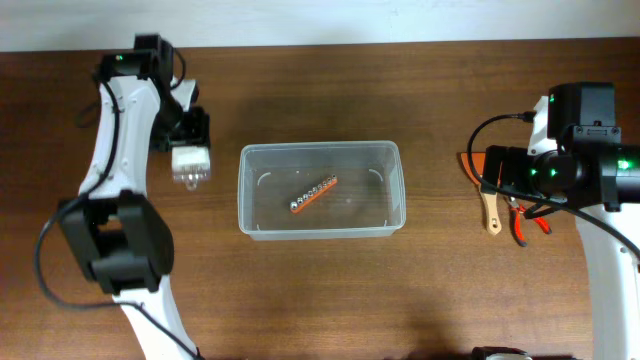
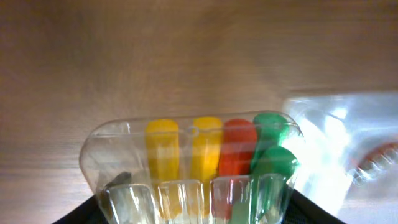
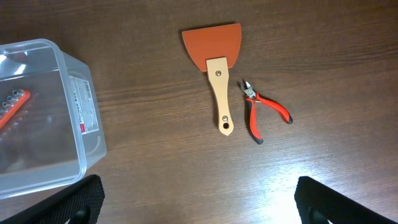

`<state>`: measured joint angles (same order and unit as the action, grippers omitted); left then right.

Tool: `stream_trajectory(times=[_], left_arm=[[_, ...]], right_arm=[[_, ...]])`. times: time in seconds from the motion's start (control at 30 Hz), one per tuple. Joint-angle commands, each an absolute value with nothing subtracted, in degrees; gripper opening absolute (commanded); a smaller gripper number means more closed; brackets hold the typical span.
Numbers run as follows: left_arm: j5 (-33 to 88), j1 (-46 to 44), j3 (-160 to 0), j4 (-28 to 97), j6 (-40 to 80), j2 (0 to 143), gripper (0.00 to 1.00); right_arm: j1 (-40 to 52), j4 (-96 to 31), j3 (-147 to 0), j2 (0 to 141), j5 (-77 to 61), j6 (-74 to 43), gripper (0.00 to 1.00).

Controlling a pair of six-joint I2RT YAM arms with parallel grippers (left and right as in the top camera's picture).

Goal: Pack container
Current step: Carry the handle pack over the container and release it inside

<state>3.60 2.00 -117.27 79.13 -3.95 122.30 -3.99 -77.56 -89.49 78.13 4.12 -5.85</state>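
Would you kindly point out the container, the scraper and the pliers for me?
container (image 1: 268, 205): overhead view, bare floor at its left end.
scraper (image 3: 218, 81): right wrist view, upper wooden handle.
pliers (image 3: 251, 99): right wrist view, the pivot above the red handles.

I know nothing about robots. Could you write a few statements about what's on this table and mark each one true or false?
1. An orange rail of silver bits lies inside the container. True.
2. The red-handled pliers are inside the container. False: they lie on the table, beside the scraper.
3. The right gripper is open and holds nothing. True.
4. The clear pack holds only blue cylinders. False: they are yellow, red and green.
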Motion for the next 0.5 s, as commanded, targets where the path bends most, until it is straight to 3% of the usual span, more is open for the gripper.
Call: stream_trajectory(times=[0.0,0.3,0.47], left_arm=[[3.68,-4.99,-119.87,80.29,-17.32,113.80,0.02],[7.11,-23.64,-119.17,80.84,-44.42,109.67,0.02],[7.11,-29.12,-116.27,79.46,-47.29,112.44,0.02]], right_arm=[[-4.25,-77.17,-90.65,78.06,5.19,-5.85,0.99],[-4.25,-77.14,-90.65,78.06,5.21,-5.82,0.99],[-4.25,-77.14,-90.65,78.06,5.21,-5.82,0.99]])
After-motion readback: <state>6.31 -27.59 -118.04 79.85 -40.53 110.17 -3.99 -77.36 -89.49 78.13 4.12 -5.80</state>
